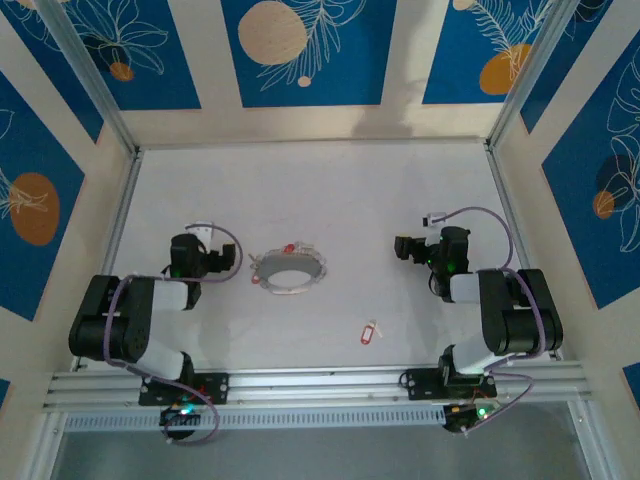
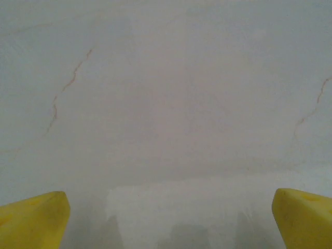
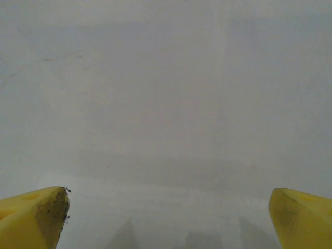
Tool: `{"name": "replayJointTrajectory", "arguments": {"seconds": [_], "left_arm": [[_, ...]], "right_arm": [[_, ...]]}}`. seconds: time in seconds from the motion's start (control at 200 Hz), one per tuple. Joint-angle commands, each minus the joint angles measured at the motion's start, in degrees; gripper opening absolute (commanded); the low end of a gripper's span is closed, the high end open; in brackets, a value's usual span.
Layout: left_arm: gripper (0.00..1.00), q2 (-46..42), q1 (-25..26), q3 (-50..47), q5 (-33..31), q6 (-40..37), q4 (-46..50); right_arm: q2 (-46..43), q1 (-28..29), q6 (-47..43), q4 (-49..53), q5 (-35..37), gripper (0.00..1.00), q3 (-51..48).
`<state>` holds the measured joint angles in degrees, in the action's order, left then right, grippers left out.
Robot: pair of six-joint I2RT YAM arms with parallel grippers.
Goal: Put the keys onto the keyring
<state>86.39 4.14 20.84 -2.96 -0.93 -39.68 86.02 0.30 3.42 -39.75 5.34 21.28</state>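
Observation:
The keyring (image 1: 290, 270), a pale oval hoop, lies flat on the white table (image 1: 330, 190) left of centre, with a small red tag (image 1: 288, 248) at its far edge. One of the keys (image 1: 369, 332), tiny with a red tag, lies apart from it toward the near right. My left gripper (image 1: 222, 261) sits just left of the hoop, pointing at it. Right of centre, my right gripper (image 1: 404, 248) points left. In the wrist views both the left gripper (image 2: 168, 218) and the right gripper (image 3: 168, 215) are open, their yellow fingertips (image 2: 36, 218) (image 3: 36, 215) wide apart over bare table.
Aluminium rails (image 1: 310, 380) border the table's near edge, where both arm bases are bolted. Metal posts (image 1: 95, 90) and blue-patterned walls enclose the left, right and back sides. Open table surface stretches behind the hoop and between the two grippers.

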Motion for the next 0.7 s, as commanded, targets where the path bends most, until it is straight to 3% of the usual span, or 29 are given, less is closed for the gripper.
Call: {"name": "replayJointTrajectory", "arguments": {"seconds": [0.0, 0.695], "left_arm": [[1.00, 1.6, -0.4, 2.4, 1.6, -2.0, -7.6], [1.00, 1.7, -0.5, 2.5, 1.6, -1.9, -7.4]], "right_arm": [[1.4, -0.1, 1.7, -8.1, -1.4, 0.99, 1.9], [1.4, -1.0, 1.9, -7.8, -4.2, 0.99, 2.2]]}}
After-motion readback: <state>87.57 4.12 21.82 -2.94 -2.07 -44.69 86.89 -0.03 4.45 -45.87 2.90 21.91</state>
